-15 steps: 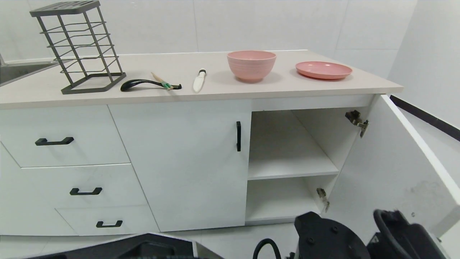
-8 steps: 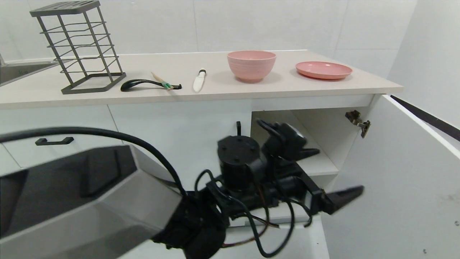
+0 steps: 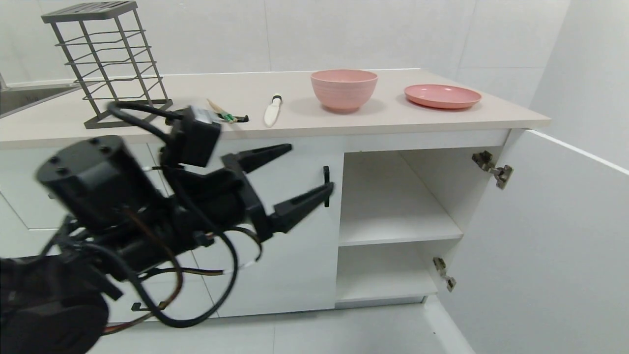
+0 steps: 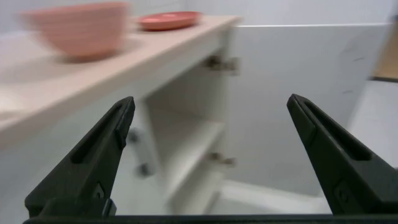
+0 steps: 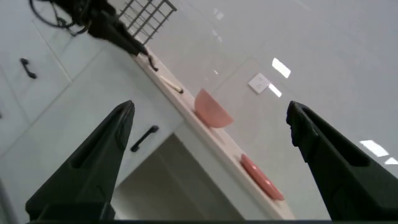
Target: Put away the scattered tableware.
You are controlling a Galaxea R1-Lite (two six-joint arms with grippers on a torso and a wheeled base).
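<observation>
**Head view.** The left gripper (image 3: 310, 166) is held with jaws spread and empty before the closed cupboard door. The pink bowl (image 3: 344, 88) stands on the countertop, with the pink plate (image 3: 442, 95) to its right. The white knife (image 3: 272, 110) and chopsticks (image 3: 221, 112) lie to its left, near the wire rack (image 3: 105, 64). The open cupboard's shelf (image 3: 393, 221) is supplied here.

**Left wrist view.** The bowl (image 4: 78, 28) and plate (image 4: 169, 20) are seen above the left gripper (image 4: 210, 104).

**Right wrist view.** The right gripper (image 5: 210, 111) is added, spread, empty and held high.

**Risk.** If the left gripper is raised straight up, the counter lip is unlikely to be struck. The bowl could still be nudged away.
</observation>
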